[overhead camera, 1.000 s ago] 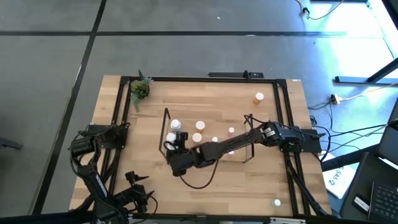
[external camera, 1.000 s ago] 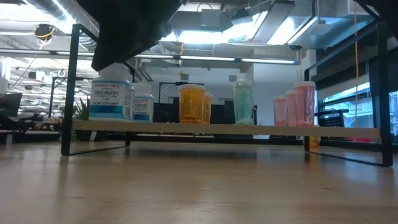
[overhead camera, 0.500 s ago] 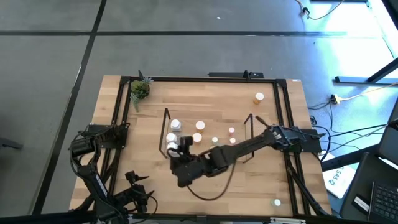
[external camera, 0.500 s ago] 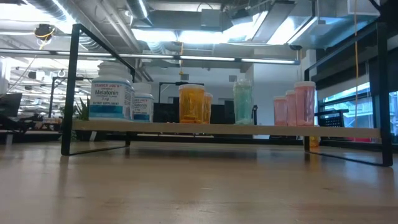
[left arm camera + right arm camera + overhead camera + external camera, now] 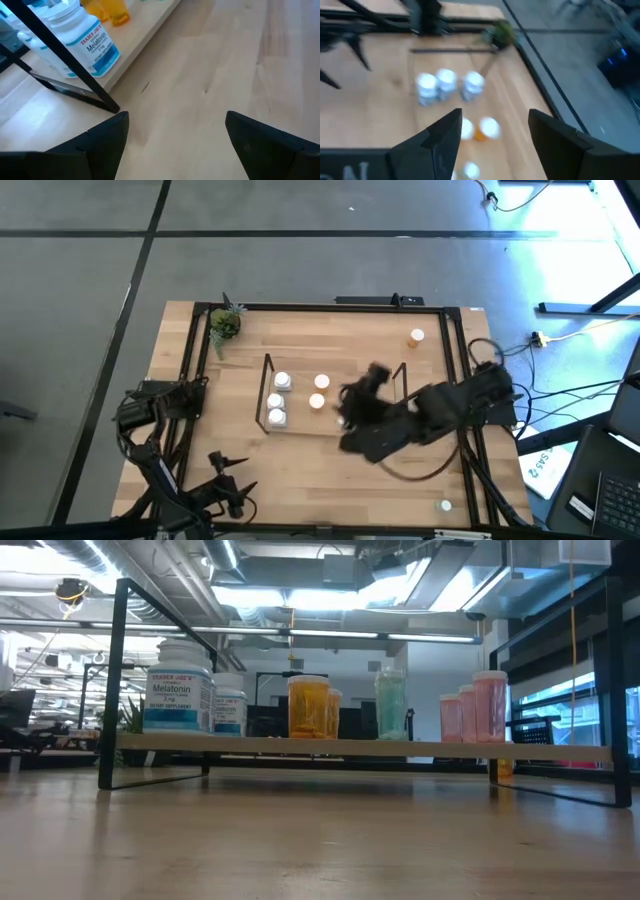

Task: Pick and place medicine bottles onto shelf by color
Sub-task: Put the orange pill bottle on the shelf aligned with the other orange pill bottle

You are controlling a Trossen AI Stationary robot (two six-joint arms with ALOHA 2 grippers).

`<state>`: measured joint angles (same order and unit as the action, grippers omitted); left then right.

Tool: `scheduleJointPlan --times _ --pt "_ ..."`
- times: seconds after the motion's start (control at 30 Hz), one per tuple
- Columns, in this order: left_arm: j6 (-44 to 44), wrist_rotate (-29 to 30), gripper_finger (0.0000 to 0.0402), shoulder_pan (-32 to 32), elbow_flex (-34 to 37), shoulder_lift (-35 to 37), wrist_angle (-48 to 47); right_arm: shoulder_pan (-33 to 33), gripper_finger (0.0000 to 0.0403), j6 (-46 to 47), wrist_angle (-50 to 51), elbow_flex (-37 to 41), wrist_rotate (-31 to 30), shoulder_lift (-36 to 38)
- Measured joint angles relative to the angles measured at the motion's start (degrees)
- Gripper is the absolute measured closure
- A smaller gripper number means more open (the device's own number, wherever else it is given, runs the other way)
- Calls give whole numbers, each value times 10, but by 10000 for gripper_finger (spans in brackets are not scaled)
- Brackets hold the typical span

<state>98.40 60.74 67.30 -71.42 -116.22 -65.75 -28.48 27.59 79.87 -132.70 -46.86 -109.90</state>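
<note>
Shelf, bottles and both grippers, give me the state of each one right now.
Shelf: upright on the table, loaded with bottles.
White bottles: standing at one end.
Orange bottles: standing next.
Teal bottle: standing.
Pink bottles: standing at the other end.
Loose orange bottle: off the shelf.
Left gripper: open, empty.
Right gripper: open, empty.

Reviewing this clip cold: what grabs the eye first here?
The shelf mid-table carries the medicine bottles in a row sorted by color: white, orange, teal, pink. The right gripper hangs open above it, holding nothing. One orange bottle stands alone near the table's far right corner.
</note>
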Motion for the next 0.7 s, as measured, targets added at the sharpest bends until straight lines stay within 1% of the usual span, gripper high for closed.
scheduleJointPlan --times 0.1,0.13,0.2,0.3,0.43,0.57,0.7 --pt "0 0 75 -18 -2 0 -1 16 173 67 93 0 -2 27" --pt "0 0 75 -23 -6 0 -3 24 173 88 109 1 -2 34" --pt "-12 1 75 -33 -19 0 -4 41 173 91 95 11 0 56" --pt "-62 0 75 -49 -48 0 -5 69 173 85 102 13 6 79" --pt "-127 0 75 -68 -105 0 -24 118 173 81 102 45 13 116" --pt "-158 0 75 -79 -162 0 -56 165 173 86 101 118 14 175" --pt "-165 10 75 -81 -211 0 -88 201 173 145 102 249 23 252"
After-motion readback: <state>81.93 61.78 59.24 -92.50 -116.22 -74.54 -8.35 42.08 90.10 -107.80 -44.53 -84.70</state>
